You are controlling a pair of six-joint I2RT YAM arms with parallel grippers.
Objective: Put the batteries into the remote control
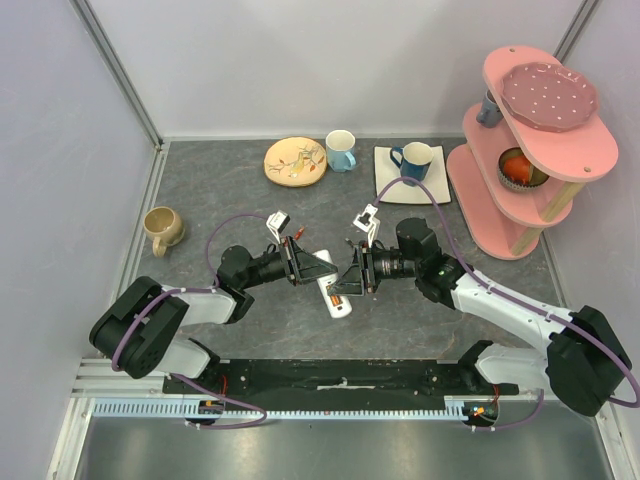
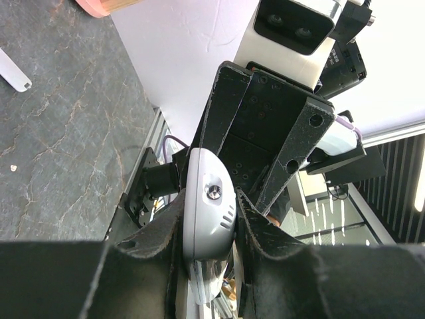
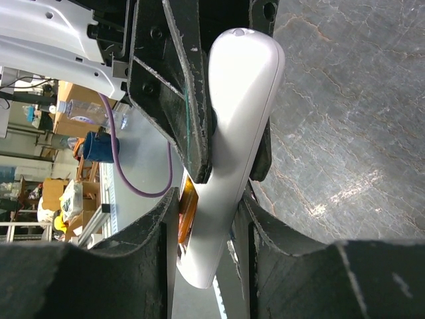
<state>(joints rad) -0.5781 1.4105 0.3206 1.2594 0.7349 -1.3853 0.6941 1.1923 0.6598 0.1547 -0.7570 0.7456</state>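
The small slim white rectangular remote control (image 1: 338, 298) is held over the middle of the dark grey marbled counter (image 1: 230, 190). The left fingers (image 2: 136, 266) pinch one rounded end, apparently steadying it for loading. The right fingers (image 3: 136, 266) flank its body closely; whether they grip cannot be told.

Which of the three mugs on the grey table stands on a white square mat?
The dark blue mug, nearest the pink shelf unit: it alone sits on the white square mat. The pale blue mug and the beige mug stand directly on the table.
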